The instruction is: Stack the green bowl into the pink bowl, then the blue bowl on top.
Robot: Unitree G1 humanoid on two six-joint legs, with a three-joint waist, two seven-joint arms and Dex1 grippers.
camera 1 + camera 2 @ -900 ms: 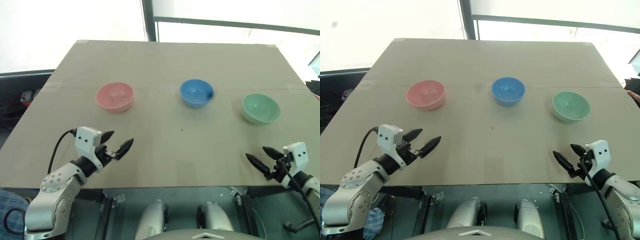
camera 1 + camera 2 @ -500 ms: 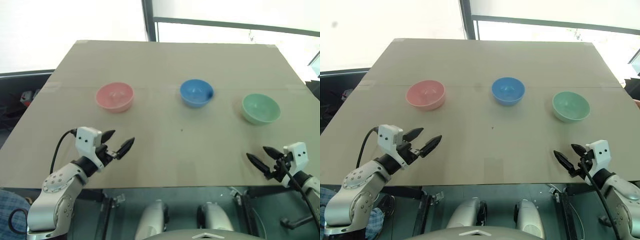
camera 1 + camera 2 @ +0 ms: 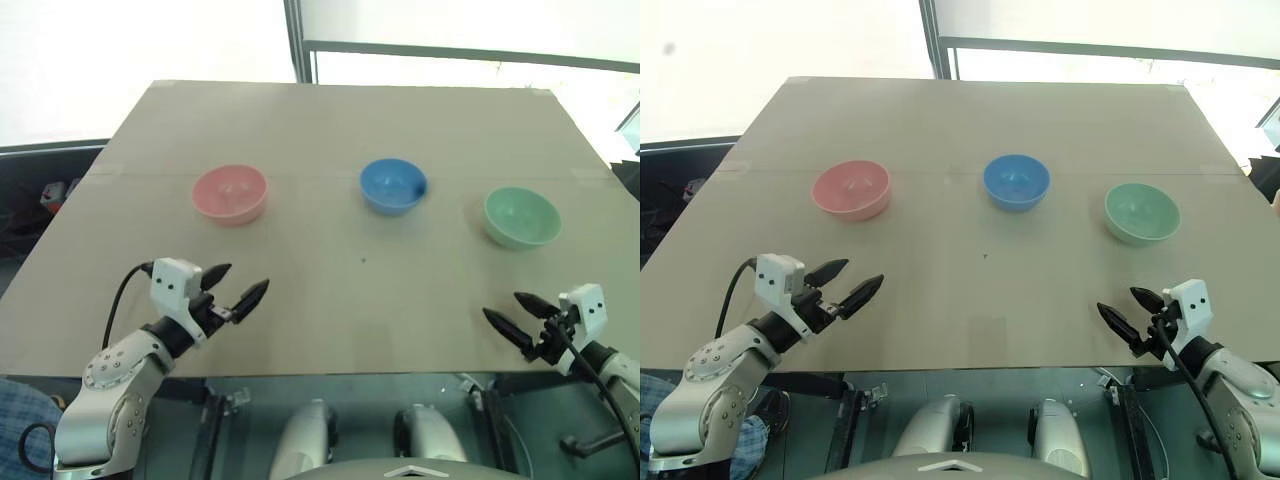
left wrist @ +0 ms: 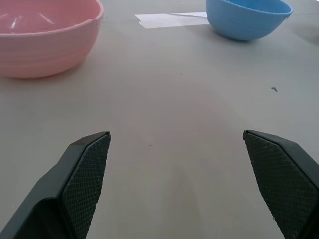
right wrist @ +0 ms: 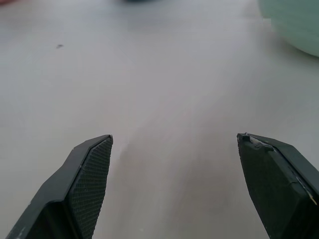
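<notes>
I'm at the start: nothing is stacked, and all three bowls sit apart in a row across the table (image 3: 330, 130).

My left gripper (image 3: 232, 287) hovers over the near edge with its jaws spread wide and nothing between them. The pink bowl (image 3: 229, 193) lies at its twelve o'clock, well apart. The blue bowl (image 3: 392, 185) sits mid-row. The green bowl (image 3: 521, 217) is at the right end, at twelve o'clock from my right gripper (image 3: 515, 316), which also hangs fully open and empty.

As I judge it, the next move is mine on the right: reach ahead to the green bowl, straddle its rim, close, lift and carry it leftward past the blue one.

Since the earlier frame my right gripper has drifted slightly left; the left has barely shifted, and the bowls have stayed put.
</notes>
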